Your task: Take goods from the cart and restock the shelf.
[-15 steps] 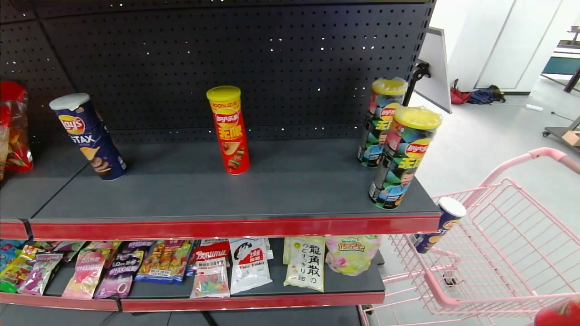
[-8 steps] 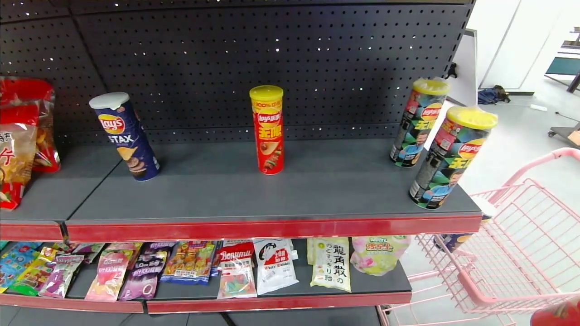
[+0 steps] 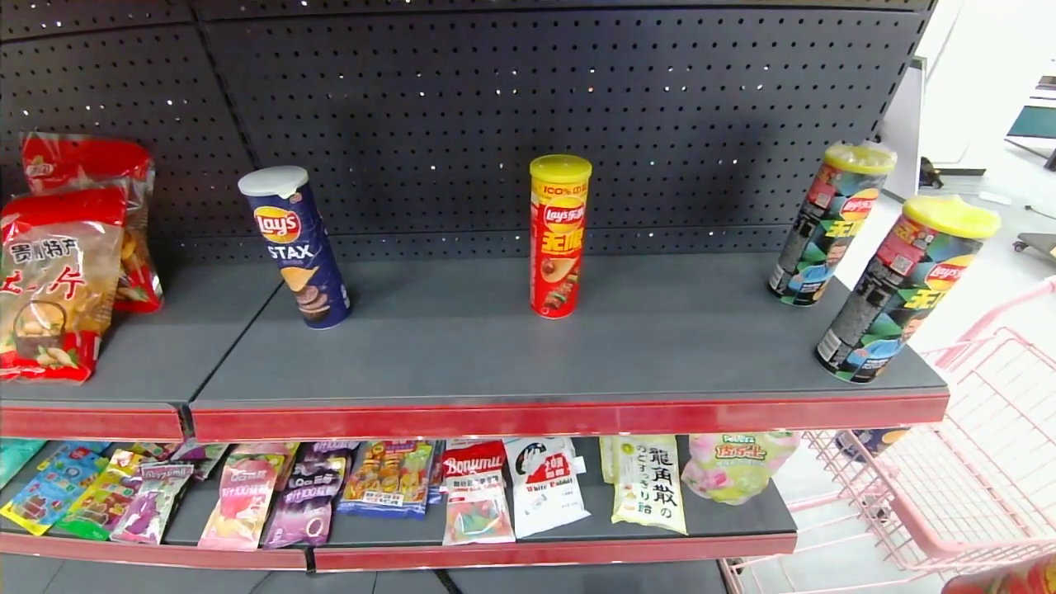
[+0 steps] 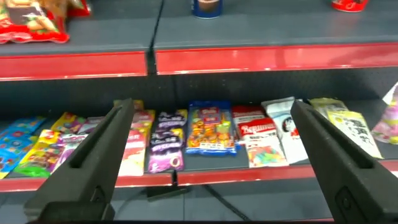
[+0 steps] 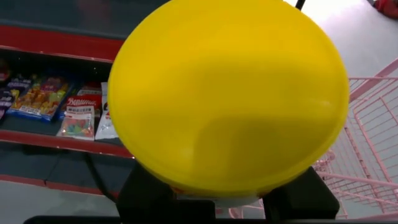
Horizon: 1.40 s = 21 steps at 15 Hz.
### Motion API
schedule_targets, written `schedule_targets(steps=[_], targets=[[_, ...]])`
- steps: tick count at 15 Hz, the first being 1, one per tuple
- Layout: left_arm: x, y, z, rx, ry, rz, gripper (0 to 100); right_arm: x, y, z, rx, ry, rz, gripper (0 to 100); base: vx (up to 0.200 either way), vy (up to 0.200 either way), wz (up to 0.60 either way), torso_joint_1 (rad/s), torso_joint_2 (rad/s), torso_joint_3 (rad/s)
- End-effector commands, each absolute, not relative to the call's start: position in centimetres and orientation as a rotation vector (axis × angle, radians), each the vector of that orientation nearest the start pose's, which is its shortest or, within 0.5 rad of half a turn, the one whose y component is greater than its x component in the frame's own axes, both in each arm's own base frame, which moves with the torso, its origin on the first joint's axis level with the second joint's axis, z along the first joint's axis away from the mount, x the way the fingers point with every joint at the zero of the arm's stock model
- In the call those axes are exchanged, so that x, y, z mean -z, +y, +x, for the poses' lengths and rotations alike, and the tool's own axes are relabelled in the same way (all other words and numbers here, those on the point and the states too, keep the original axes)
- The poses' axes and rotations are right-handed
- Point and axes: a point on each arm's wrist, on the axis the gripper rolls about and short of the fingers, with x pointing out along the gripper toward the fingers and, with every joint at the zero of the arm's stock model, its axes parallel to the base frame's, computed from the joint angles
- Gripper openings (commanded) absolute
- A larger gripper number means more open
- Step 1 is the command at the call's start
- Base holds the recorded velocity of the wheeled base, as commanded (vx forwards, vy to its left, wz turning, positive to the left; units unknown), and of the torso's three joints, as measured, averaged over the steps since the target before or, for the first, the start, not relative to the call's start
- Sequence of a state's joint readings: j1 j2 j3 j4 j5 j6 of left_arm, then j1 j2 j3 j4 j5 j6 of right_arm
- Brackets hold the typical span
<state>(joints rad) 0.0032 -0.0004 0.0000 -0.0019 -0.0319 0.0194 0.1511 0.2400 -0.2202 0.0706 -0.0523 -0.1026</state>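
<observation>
Right wrist view: right gripper point(image 5: 221, 202) clamped on a yellow-lidded can point(image 5: 227, 93), its axis toward the camera. It sits low by the cart point(image 3: 990, 495), below and right of the upper shelf point(image 3: 495, 363). Two patterned cans point(image 3: 903, 289) crowd that end; bare deck lies beyond, toward the red can point(image 3: 558, 235). The left gripper point(image 4: 211, 162) hangs spread, empty.

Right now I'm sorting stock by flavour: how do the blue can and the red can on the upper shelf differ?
The blue can has a dark blue body; the red can has a red one. The blue can's lid is white, the red can's yellow. The blue can stands to the left on the upper shelf and looks tilted in the head view; the red can stands mid-shelf, upright. Both are tall lidded tubes.
</observation>
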Motion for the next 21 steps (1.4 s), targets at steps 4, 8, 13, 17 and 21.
schedule_targets(steps=[4, 8, 13, 17, 21], targets=[[-7.6, -0.1, -2.3, 0.029, -0.002, 0.02, 100, -13.2, -0.3, -1.3, -0.104, 0.083, -0.112, 0, 0.2, 0.0, 0.0, 0.001, 0.0, 0.004], [-7.6, -0.1, -2.3, 0.029, -0.002, 0.018, 100, -13.2, -0.3, -1.3, -0.104, 0.083, -0.113, 0, 0.1, 0.0, 0.0, 0.005, 0.0, 0.001], [-7.6, -0.1, -2.1, 0.045, 0.021, 0.016, 100, -13.2, -0.3, -1.4, -0.107, 0.079, -0.111, 0, 0.0, 0.0, 0.0, 0.0, 0.0, 0.0], [-7.8, -0.3, -2.2, 0.14, -0.005, 0.067, 100, -13.6, -0.3, -1.3, -0.131, 0.073, -0.11, 0, 0.0, 0.0, 0.0, 0.0, 0.0, 0.0], [-26.7, -1.0, 2.8, 0.43, -0.041, -0.179, 100, -13.5, -0.2, -1.2, -0.172, 0.088, -0.109, 0, 0.0, 0.0, 0.0, 0.0, 0.0, 0.0]])
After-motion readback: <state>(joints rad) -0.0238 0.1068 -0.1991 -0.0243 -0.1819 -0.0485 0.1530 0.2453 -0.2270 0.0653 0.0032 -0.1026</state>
